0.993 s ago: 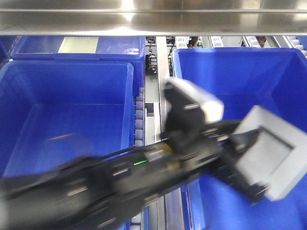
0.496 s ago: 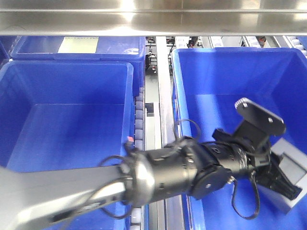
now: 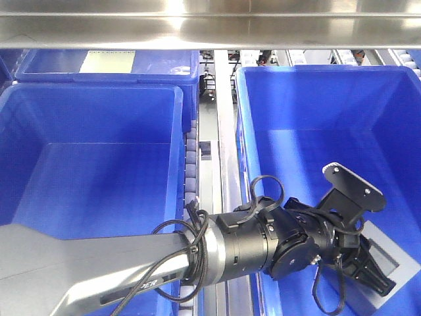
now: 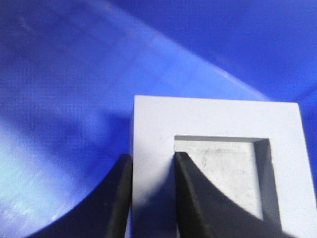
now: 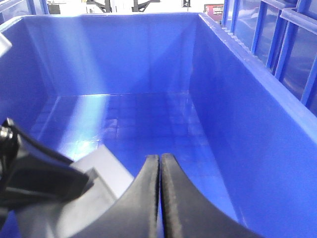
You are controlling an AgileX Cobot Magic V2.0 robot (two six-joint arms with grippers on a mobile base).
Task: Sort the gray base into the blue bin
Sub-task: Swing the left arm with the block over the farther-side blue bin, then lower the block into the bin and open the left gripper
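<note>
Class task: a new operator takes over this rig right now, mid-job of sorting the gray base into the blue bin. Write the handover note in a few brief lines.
Left gripper: shut on the gray base, one finger outside its wall, the other inside the square recess.
Right gripper: shut, holding nothing, looking into the same bin.
Gray base: low inside the blue bin, at the near right; whether it touches the floor cannot be told.
Done: base picked and carried into the bin.
Left: set it down if not yet down, open the left gripper, withdraw the arm.
</note>
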